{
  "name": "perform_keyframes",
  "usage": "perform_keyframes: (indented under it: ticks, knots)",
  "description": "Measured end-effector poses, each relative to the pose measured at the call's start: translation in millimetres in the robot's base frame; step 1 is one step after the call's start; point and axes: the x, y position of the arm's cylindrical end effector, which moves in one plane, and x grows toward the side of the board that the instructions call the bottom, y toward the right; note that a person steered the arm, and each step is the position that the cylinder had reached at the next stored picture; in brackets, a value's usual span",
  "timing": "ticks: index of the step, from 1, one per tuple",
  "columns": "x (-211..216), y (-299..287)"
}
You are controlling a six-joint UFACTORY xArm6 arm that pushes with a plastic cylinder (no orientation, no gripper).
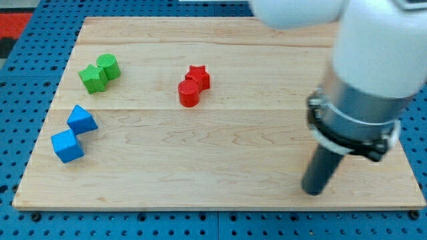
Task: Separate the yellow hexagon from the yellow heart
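Tip-only rig, no claw to read; my tip (312,191) sits on the board (220,180) at the view's bottom right, well apart from red (189,93), green (93,79), blue (69,145) blocks. Yellow hexagon, yellow heart: can't see either, so no orientation.

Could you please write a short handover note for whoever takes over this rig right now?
My tip, the lower end of the dark rod, rests on the wooden board near the view's bottom right, far from every visible block.
Job's things: neither the yellow hexagon nor the yellow heart shows in this view; the arm covers the board's right part, so they may be hidden there.
Other blocks: green star touching green cylinder at upper left; two blue blocks at lower left; red star touching red cylinder near the centre.
Done: cannot tell.
Left: find the yellow pair, then push them apart.
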Motion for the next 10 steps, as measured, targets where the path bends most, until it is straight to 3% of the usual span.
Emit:
perform_keyframes:
  ticks: [6,8,9,10]
  knots:
    - [-34,59]
    - [-25,-47]
    - [-49,-20]
    - [-66,-52]
